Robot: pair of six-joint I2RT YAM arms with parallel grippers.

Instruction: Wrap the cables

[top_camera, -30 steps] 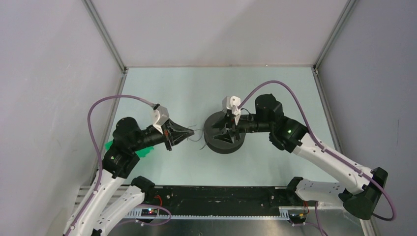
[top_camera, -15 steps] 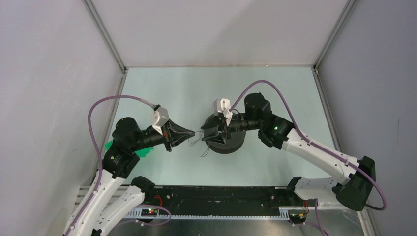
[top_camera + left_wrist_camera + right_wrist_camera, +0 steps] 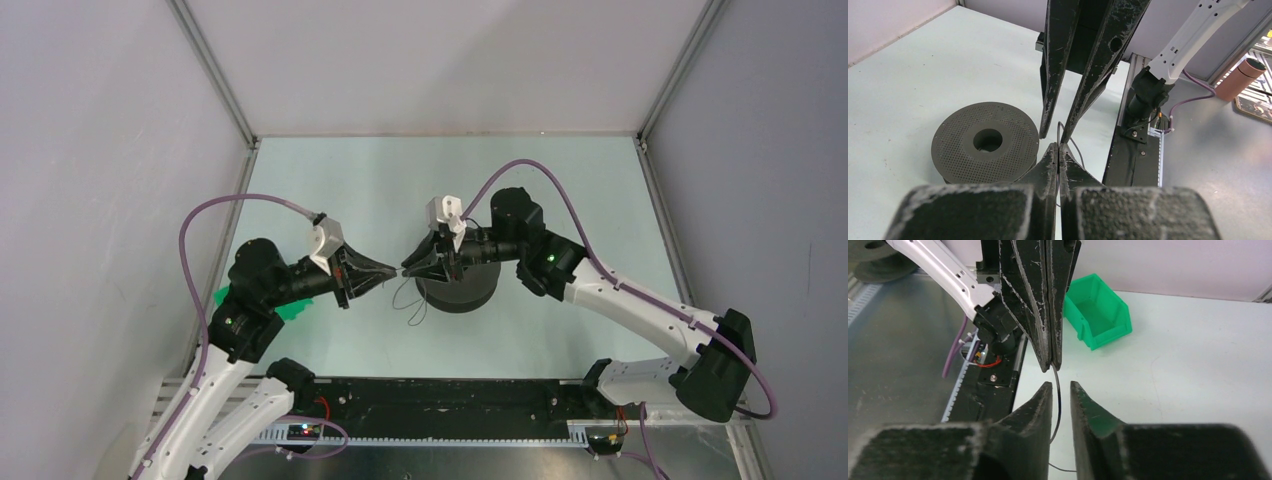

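A thin black wire (image 3: 414, 314) hung between two hands beside a grey spool (image 3: 468, 292).
From above, the left hand (image 3: 390, 270) and the right hand (image 3: 406, 268) met tip to tip just beside the spool, the wire's loose loops trailing to the worktop (image 3: 340, 180) below. From the left wrist, the left hand's fingers were pressed together, pinching the wire, while the right hand's stood spread either side of it. From the right wrist, the wire ran down from the left hand's tip through the right hand's gap, a green bin (image 3: 1095, 315) behind. Closing off-centre would probably nudge the springy wire aside and miss it; tugging early could slip it free.
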